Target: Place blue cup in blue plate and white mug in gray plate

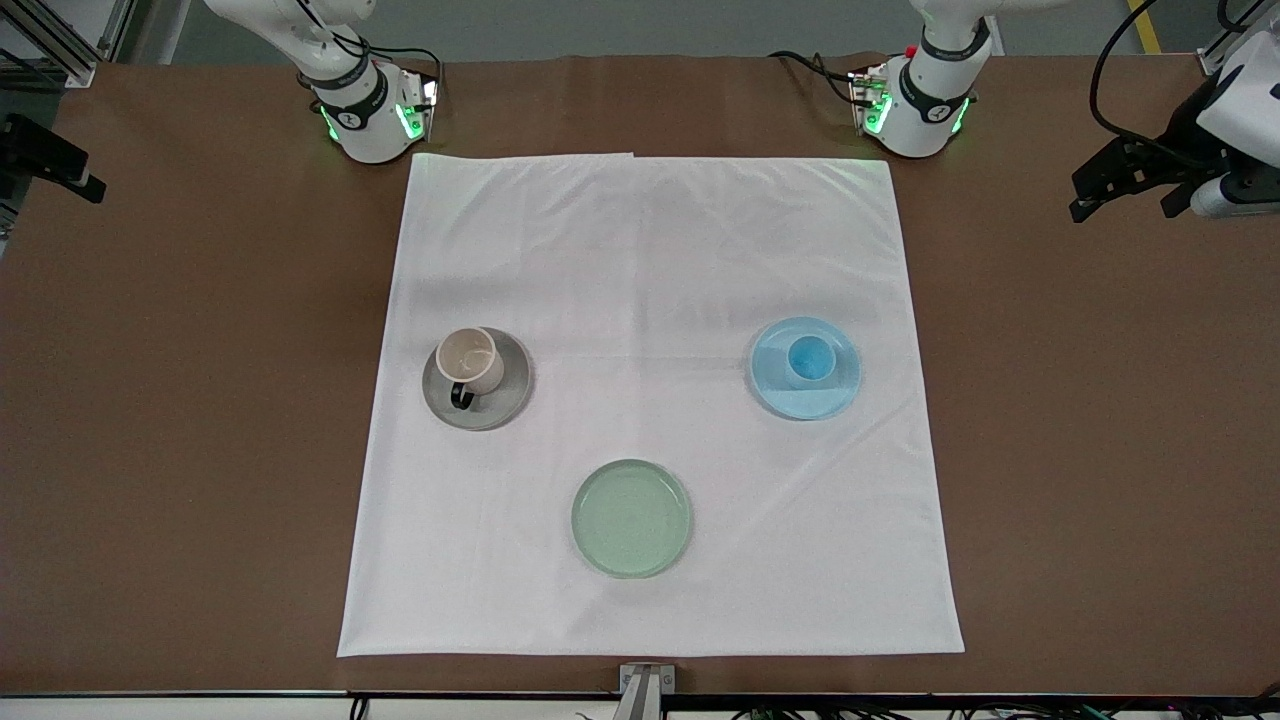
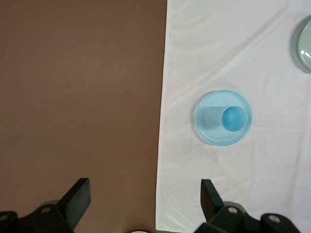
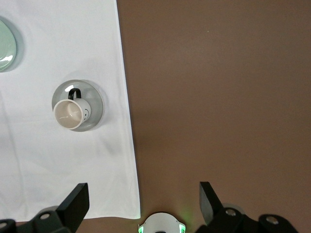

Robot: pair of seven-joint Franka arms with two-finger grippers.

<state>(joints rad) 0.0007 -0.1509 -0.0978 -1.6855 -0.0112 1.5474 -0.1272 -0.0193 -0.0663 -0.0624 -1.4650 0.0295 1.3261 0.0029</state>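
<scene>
The blue cup (image 1: 810, 358) stands upright in the blue plate (image 1: 805, 402) on the white cloth, toward the left arm's end. The white mug (image 1: 470, 360) stands upright in the gray plate (image 1: 500, 405), toward the right arm's end, its black handle toward the front camera. My left gripper (image 2: 144, 194) is open and empty, high over the cloth's edge and the bare table; its view shows the cup (image 2: 234, 119) and plate (image 2: 209, 127). My right gripper (image 3: 143, 196) is open and empty, high over the cloth's edge beside its base; its view shows the mug (image 3: 70, 114) and plate (image 3: 95, 104).
A pale green plate (image 1: 632, 518) lies empty on the white cloth (image 1: 650, 250), nearer the front camera than the other two plates. Brown table (image 1: 200, 400) surrounds the cloth. Both arm bases stand at the table's edge farthest from the camera.
</scene>
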